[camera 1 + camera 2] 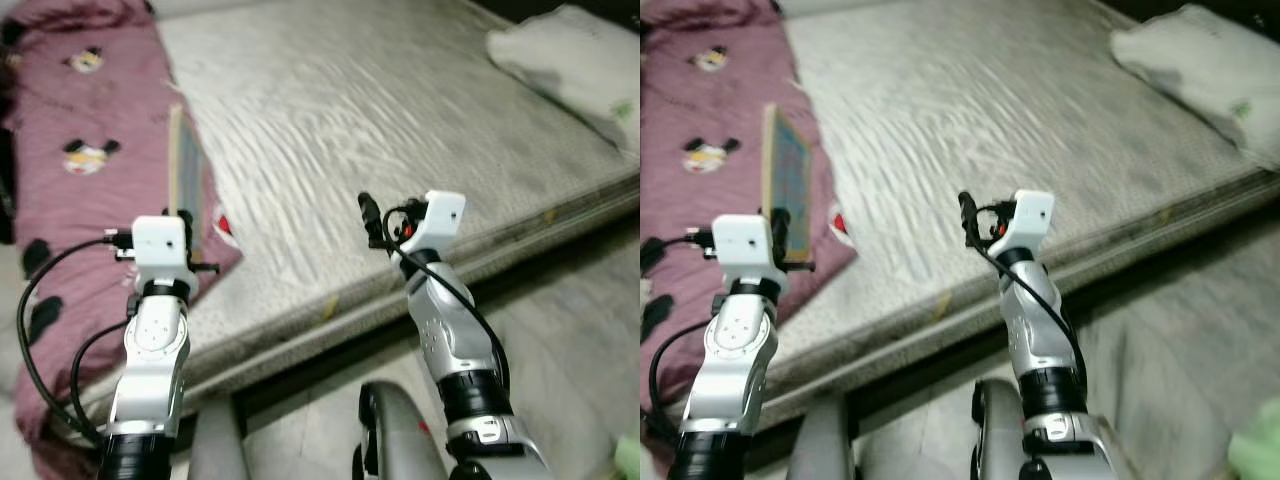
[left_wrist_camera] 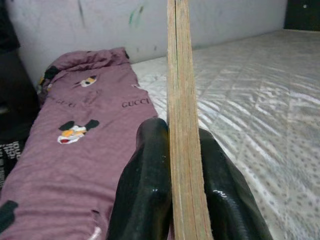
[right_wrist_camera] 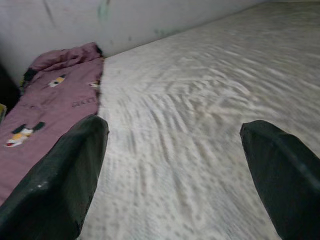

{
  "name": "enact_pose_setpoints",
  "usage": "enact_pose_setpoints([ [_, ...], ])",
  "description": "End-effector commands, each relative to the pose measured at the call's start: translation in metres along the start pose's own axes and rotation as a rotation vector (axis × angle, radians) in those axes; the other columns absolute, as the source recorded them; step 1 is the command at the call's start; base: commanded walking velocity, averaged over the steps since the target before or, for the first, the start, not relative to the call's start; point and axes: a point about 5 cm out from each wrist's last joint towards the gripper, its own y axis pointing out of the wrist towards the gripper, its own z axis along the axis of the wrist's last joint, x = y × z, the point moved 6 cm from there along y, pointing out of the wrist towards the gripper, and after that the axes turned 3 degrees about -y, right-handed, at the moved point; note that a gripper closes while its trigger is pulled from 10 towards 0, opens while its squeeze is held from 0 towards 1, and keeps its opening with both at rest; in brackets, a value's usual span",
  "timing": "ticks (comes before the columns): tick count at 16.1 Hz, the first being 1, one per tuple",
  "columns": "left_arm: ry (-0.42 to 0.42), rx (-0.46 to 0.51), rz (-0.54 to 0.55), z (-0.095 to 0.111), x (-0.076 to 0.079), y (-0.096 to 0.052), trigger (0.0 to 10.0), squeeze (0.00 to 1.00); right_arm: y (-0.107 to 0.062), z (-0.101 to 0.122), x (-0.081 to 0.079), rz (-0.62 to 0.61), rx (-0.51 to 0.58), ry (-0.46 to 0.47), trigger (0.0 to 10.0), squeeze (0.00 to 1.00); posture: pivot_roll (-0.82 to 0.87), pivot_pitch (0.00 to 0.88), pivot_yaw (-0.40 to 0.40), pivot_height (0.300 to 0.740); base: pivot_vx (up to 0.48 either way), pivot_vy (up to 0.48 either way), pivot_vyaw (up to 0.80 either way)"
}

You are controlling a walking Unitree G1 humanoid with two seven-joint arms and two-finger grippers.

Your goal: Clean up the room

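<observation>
L gripper [image 2: 172, 190] clamped a thin board [image 2: 181, 100] edge-up.
R gripper [image 3: 175, 165] hung wide open over mattress [image 1: 400, 130] edge; maroon blanket [image 1: 90, 130] alongside.

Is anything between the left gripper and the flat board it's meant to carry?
Nothing visible. The left gripper is shut on the board, its fingers pressing both faces, held upright over the purple blanket at the mattress edge.

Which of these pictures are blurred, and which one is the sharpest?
Both eye views are smeared by motion, most on the grey quilted mattress; the right wrist view is soft too, with the right gripper open. The left wrist view is sharpest: the thin wooden-edged board between the left gripper fingers and the purple cartoon-print blanket read clearly.
</observation>
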Motion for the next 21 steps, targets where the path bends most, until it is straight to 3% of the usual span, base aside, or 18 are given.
enact_pose_setpoints([
  [1,0.006,0.032,0.003,0.008,-0.002,0.003,10.0,0.00,0.003,0.005,-0.003,0.017,0.014,-0.013,10.0,0.00,-0.01,0.000,-0.010,0.705,0.000,0.000,0.00],
  [5,0.037,0.024,0.020,0.006,-0.004,0.003,10.0,0.00,0.004,0.005,-0.003,0.018,0.014,-0.019,10.0,0.00,-0.01,0.000,-0.015,0.739,0.000,0.000,0.00],
  [14,0.036,0.020,0.007,0.002,0.007,0.001,10.0,0.00,0.005,0.003,-0.001,0.019,0.007,-0.046,10.0,0.00,-0.01,0.000,-0.013,0.740,0.000,0.000,0.00],
  [21,-0.021,0.000,-0.020,-0.010,0.018,-0.004,10.0,0.00,0.006,0.000,0.003,-0.006,-0.007,-0.092,10.0,0.00,-0.01,0.000,-0.016,0.740,0.000,0.000,0.17],
])
